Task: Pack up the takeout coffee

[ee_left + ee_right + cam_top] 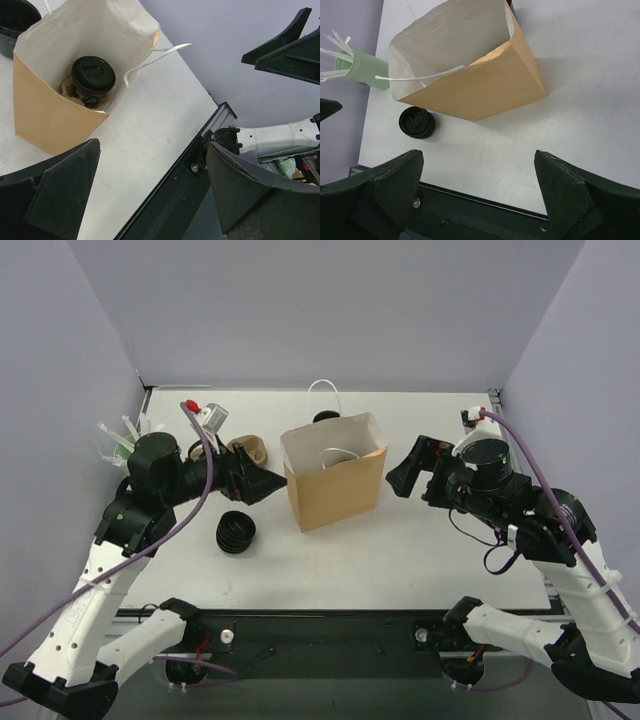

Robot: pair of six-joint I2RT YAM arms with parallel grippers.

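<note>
My two arms rise from the near edge of the table (pixel 420 550). My left pincer (pixel 268 483) reaches in from the left with its tip right at the left side of the paper bag (pixel 335 495); I cannot tell whether it touches. Its fingers (pixel 55 195) are spread wide and grasp nothing. My right pincer (pixel 403 472) hangs just off the bag's right side, clear of it. Its fingers (pixel 580 200) are also spread wide and are empty.

On the table near my left arm, a little nearer than the bag and to its left, sits a squat ribbed black stack (pixel 236 531). It stands apart from the bag.

The brown bag stands upright in the middle of the table with its mouth open. One white handle droops inward and the other stands up at the far rim.

The coffee cup (pixel 93 75) is inside the bag, down at the bottom. It is upright with its black lid on, resting on something brown that I cannot make out. Only my left wrist camera sees it; from above, the bag's walls hide it.

Farther back on the left, behind my left arm, is a green cup (pixel 362 72) with white straws (pixel 332 52) fanning out of it.
</note>
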